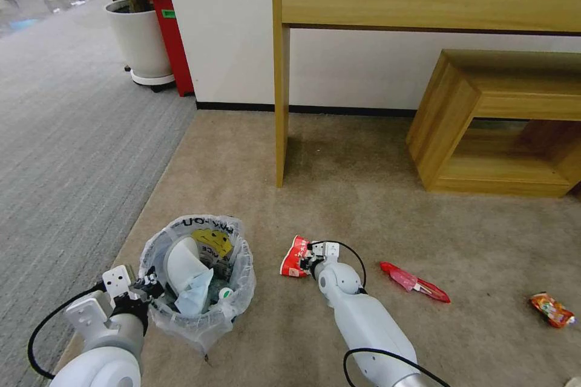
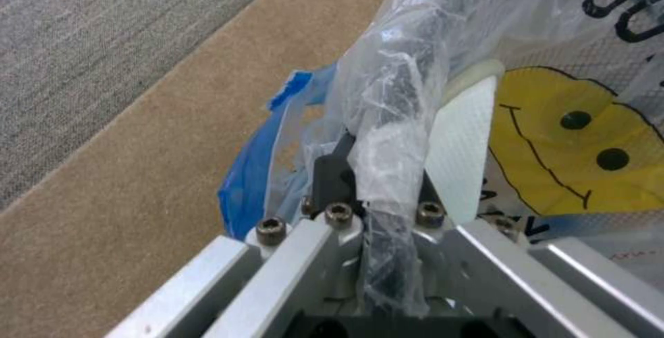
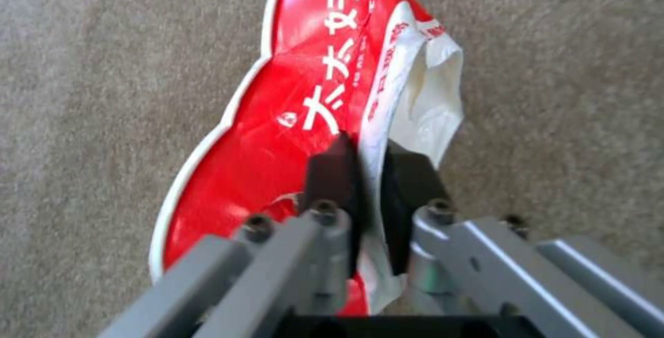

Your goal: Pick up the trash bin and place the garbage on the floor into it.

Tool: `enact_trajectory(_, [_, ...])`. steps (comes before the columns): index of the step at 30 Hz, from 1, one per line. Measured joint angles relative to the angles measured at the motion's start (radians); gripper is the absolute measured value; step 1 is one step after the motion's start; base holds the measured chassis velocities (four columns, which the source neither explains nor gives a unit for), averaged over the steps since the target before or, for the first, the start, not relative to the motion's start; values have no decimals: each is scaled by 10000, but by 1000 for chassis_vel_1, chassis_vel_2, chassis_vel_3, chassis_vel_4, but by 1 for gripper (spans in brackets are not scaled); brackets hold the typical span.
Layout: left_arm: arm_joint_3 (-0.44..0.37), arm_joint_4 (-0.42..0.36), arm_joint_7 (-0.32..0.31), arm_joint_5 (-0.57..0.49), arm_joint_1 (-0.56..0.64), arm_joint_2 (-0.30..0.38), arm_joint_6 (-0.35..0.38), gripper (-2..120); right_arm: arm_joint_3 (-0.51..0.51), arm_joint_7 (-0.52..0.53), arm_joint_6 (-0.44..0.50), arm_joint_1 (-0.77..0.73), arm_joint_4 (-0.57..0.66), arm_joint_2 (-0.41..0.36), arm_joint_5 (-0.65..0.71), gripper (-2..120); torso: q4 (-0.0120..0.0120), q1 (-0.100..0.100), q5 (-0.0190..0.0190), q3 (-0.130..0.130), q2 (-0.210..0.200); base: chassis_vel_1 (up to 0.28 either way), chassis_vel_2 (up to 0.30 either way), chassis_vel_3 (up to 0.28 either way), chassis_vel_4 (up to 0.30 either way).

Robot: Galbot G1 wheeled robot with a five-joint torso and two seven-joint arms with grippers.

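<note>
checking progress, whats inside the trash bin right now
Inside the trash bin: a white slipper, pale tissue and something dark. Whatever lies beneath them is covered.

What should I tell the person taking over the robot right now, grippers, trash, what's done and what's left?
Left gripper: shut on the rim of the trash bin, holding it at the robot's left, at the edge of the beige carpet.
Right gripper: closing on the crushed red-and-white cup, low over the carpet just right of the bin.
Done: bin is in hand; it already holds a white slipper and other litter.
Left: get the cup into the bin, then the red wrapper and the orange packet, both on the carpet farther right.
</note>
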Motion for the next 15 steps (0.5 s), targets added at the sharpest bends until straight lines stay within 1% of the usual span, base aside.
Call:
enact_trajectory(1, [6,0,2,11,-2,-5,-1,1,-34,-66,42,-88,154,-100,1,1,0,0,0,0,0,0,0,0,0])
enact_trajectory(2, [6,0,2,11,-2,-5,-1,1,-34,-66,42,-88,154,-100,1,1,0,0,0,0,0,0,0,0,0])
enact_trajectory(5, [36,0,10,47,-4,-18,-3,1,-159,-220,194,-390,777,-444,36,0,0,0,0,0,0,0,0,0,0])
enact_trajectory(7, [39,0,10,53,-4,-20,-2,1,-181,-244,232,-442,892,-507,62,0,-1,0,0,0,0,0,0,0,0])
enact_trajectory(9, [70,0,27,87,4,-42,-3,1,-277,-778,930,-880,2153,-1035,448,0,0,0,2,0,0,0,0,0,0])
enact_trajectory(10, [70,0,27,87,4,-42,-3,1,-277,-778,930,-880,2153,-1035,448,0,0,0,2,0,0,0,0,0,0])
enact_trajectory(11, [87,21,34,104,6,-60,-14,1,-253,-1440,1536,-1119,2910,-1327,725,0,-1,0,4,0,0,0,0,0,0])
enact_trajectory(13, [193,89,43,119,14,-132,-24,1,-48,-3104,2702,-1434,4091,-1732,1438,0,-2,0,0,0,1,0,0,0,0])
enact_trajectory(14, [193,89,43,119,14,-132,-24,1,-48,-3104,2702,-1434,4091,-1732,1438,0,-2,0,0,0,1,0,0,0,0])
enact_trajectory(15, [255,117,47,119,13,-172,-24,1,63,-3982,3271,-1528,4577,-1870,1937,0,-2,0,0,0,1,0,0,0,0])
